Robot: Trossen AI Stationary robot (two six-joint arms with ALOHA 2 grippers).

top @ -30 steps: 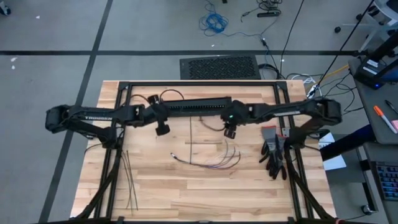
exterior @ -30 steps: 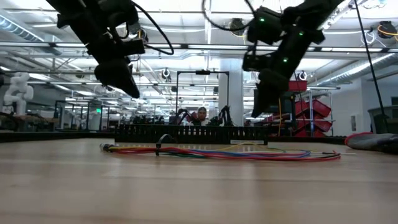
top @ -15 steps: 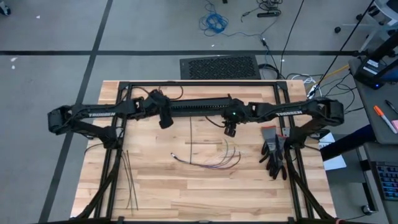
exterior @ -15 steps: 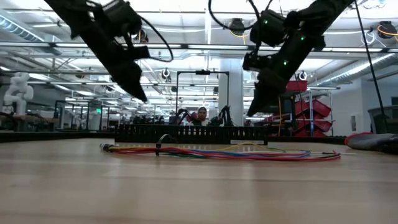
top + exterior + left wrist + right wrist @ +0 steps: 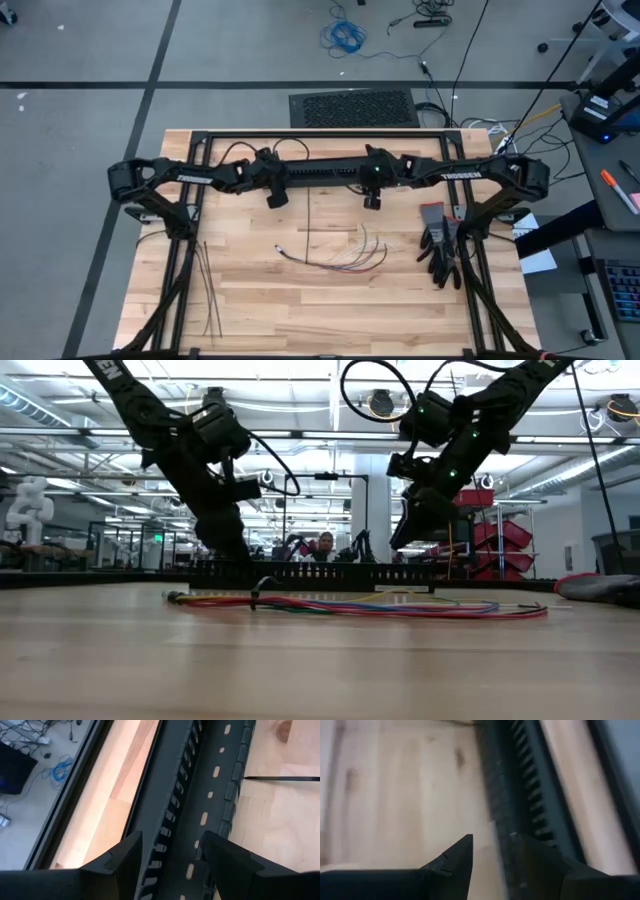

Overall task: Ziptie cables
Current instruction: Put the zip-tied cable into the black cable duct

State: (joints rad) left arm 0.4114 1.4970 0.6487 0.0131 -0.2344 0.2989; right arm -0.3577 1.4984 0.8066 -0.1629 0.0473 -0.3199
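Currently, in the high view both arms reach inward along the upper-middle of the table (image 5: pixel 250 310): left gripper (image 5: pixel 277 198) sits over the left end of the black slotted duct (image 5: pixel 320 171), right gripper (image 5: pixel 372 200) over its right part, so both look staged at the duct rather than at the work. The cables (image 5: pixel 340 258) lie loose on the wood at centre, below the duct and apart from both grippers; one ziptie (image 5: pixel 306 215) runs straight down from the duct toward them, and the spare zipties (image 5: pixel 207 290) lie at lower left, well apart. Black gloves (image 5: pixel 440 250) sit right of centre, unused. Low view: cables (image 5: pixel 360 606) lie flat in the middle in front of the duct (image 5: pixel 310 574), left gripper (image 5: pixel 232 550) low, just above it, right gripper (image 5: pixel 405 532) higher. Left wrist view: fingers (image 5: pixel 127 857) stand apart, nothing between them, straddling the duct (image 5: pixel 200 815) below; a ziptie (image 5: pixel 280 778) shows at upper right. Right wrist view: fingers (image 5: pixel 457 855) part-open with a clear gap, empty, the duct (image 5: pixel 520 795) ahead. My read: no wire or tie gripped yet.
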